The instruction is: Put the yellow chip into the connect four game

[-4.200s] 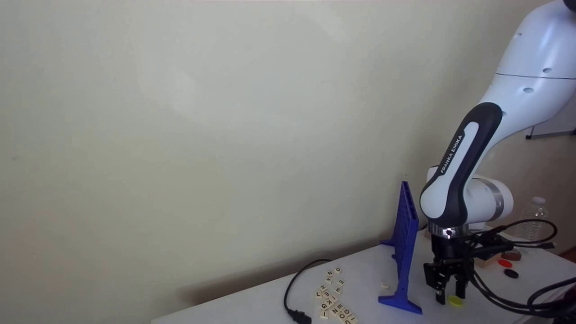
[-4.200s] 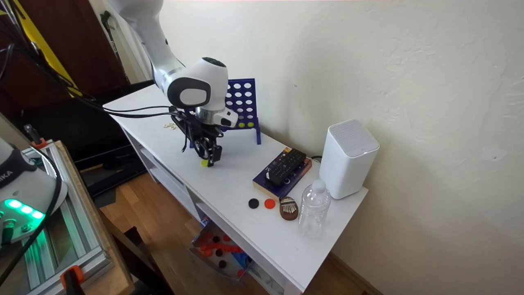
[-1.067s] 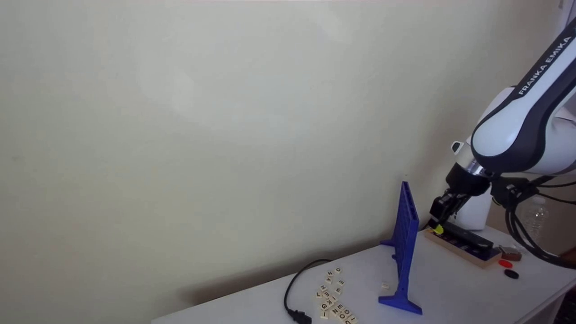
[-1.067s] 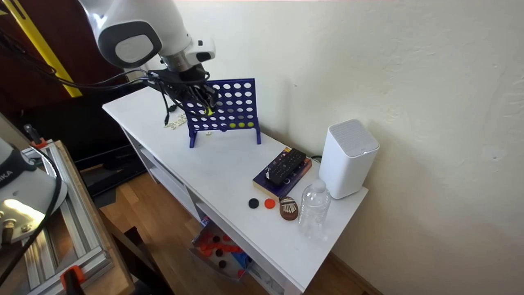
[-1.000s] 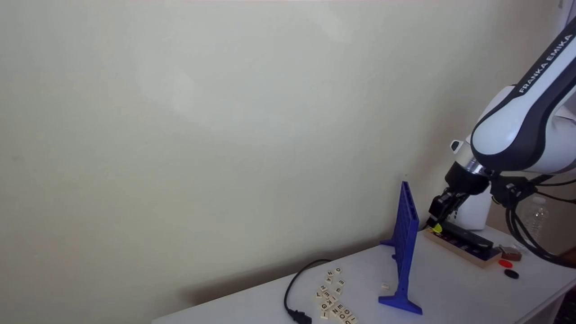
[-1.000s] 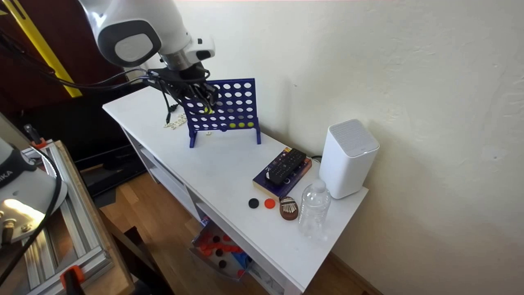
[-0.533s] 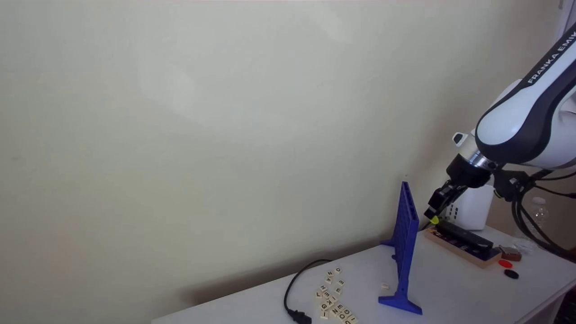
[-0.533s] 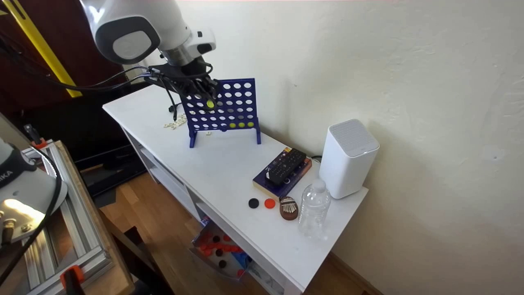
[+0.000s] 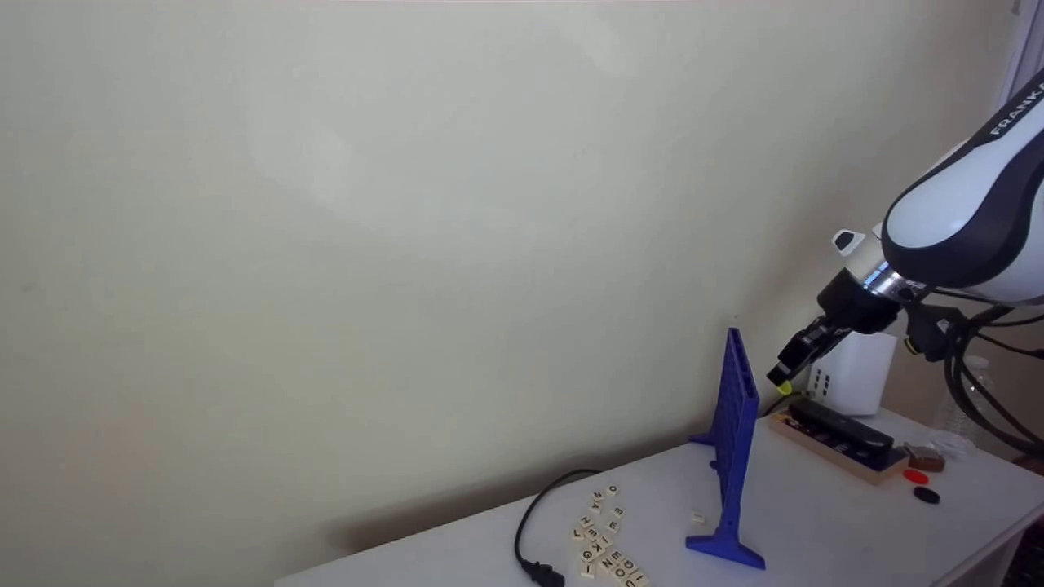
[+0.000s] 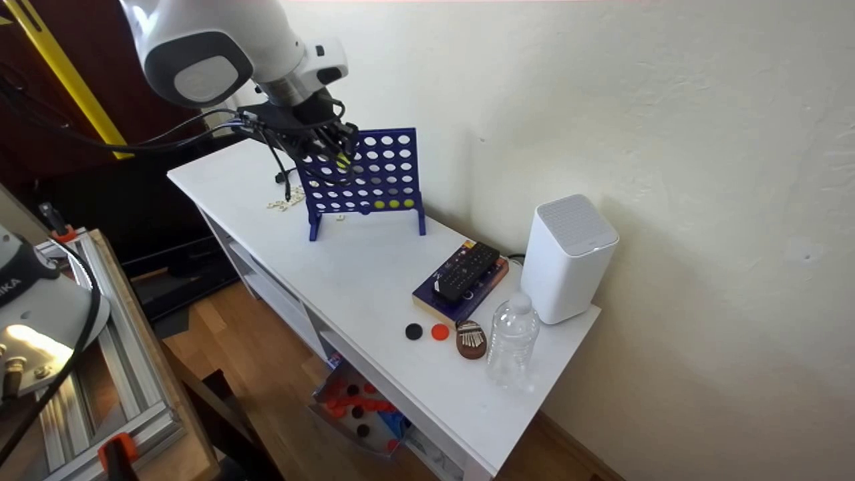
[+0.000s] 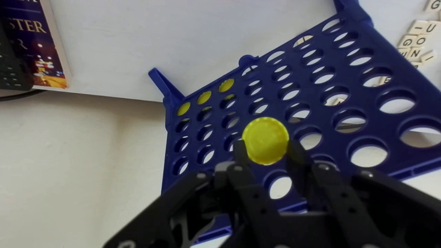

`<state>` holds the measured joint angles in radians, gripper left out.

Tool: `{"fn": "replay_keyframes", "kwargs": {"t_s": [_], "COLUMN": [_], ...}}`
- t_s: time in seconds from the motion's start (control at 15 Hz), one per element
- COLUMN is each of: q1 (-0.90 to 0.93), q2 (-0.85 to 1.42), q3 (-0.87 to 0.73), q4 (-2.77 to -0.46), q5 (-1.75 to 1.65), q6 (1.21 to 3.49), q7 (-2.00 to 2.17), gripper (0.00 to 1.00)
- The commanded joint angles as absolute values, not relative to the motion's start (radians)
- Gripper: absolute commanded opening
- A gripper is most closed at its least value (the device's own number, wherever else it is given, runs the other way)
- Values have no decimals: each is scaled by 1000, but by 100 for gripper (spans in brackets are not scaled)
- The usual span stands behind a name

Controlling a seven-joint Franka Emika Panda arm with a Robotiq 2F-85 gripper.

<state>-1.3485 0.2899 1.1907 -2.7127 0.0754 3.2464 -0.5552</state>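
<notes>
Black fingers of my gripper (image 11: 266,147) are shut on the yellow chip (image 11: 265,136) by its two side edges; its round face shows in the wrist view. In both exterior views the chip (image 9: 785,389) (image 10: 343,160) hangs in the air at the tip of the tilted gripper (image 9: 780,378). The blue connect four game (image 9: 734,424) stands upright on the table, a gap away from the chip in an exterior view. Behind the chip in the wrist view, the board (image 11: 305,88) fills much of the picture. Three yellow chips (image 10: 394,204) sit in its bottom row.
A book (image 10: 434,297) with a black remote (image 10: 467,270) lies near a white box (image 10: 568,267). Close by are a black disc (image 10: 413,331), a red disc (image 10: 439,332), a small brown thumb piano and a clear bottle (image 10: 513,341). Letter tiles (image 9: 599,546) and a cable lie beyond the board.
Some seconds ago the gripper was down at the chip on the table; now the chip is lifted. Over the last second gripper and chip have risen toward the board's upper part.
</notes>
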Motion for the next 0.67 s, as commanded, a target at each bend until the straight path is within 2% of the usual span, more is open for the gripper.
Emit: {"fn": "replay_keyframes", "kwargs": {"t_s": [0.0, 0.47, 0.53, 0.6], "q1": [-1387, -1445, -1445, -1462], "q2": [300, 327, 328, 336], "q3": [1223, 1268, 1269, 1283], "q4": [-2717, -2719, -2719, -2724], "q5": [74, 70, 70, 63], "q6": [3247, 3248, 3248, 3264], "q7": [-560, -573, -573, -579], "gripper": [33, 33, 8, 8]}}
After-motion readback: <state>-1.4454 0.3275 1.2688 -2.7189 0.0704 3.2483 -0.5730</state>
